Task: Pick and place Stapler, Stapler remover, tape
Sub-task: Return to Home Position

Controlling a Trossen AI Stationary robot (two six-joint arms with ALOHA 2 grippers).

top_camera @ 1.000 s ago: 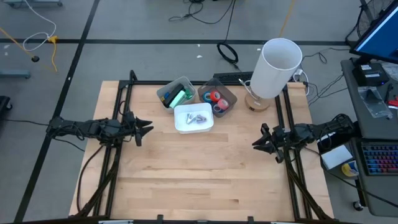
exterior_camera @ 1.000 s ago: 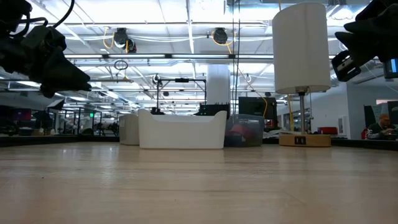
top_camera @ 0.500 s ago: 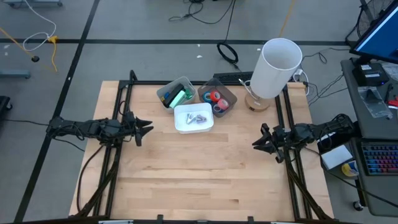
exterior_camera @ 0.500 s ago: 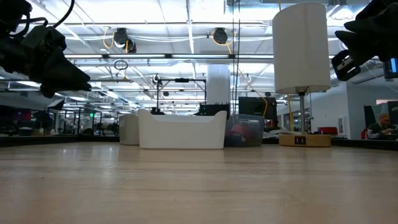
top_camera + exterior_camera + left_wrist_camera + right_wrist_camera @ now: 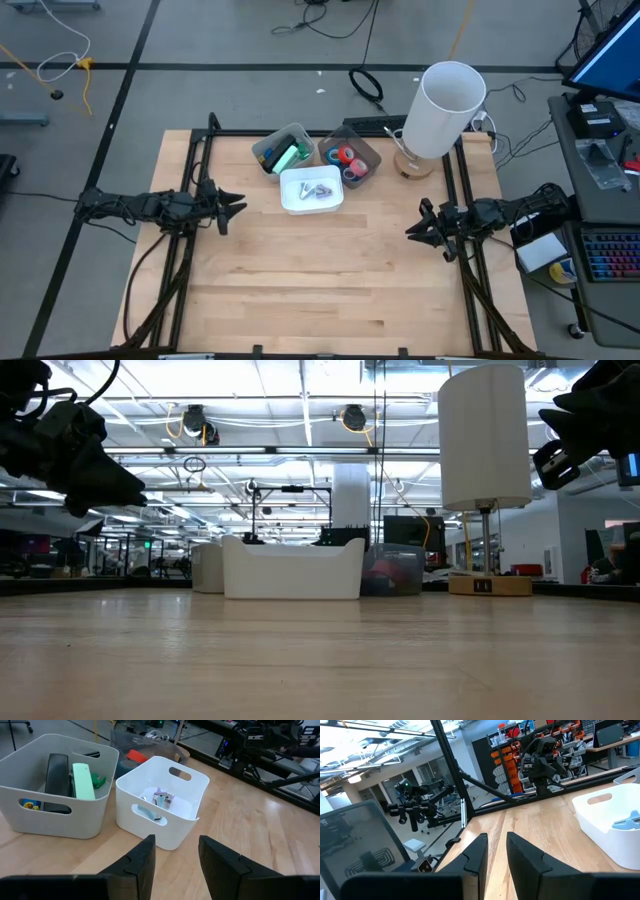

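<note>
- Nothing has shifted since a second ago: the left gripper (image 5: 238, 208) and right gripper (image 5: 410, 230) hang at opposite sides of the table (image 5: 330, 280), fingers parted, holding nothing
- Tape rolls (image 5: 346, 155) lie in the clear bin (image 5: 372, 150), behind the white bin (image 5: 300, 208)
- A tall white lamp (image 5: 445, 105) stands just beside the clear bin

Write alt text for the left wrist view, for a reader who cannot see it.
A white bin holding small staple removers sits on a wooden table beside a grey bin with a black stapler and a green stapler. The left gripper, open and empty, points at them; a red tape roll shows behind.
</note>
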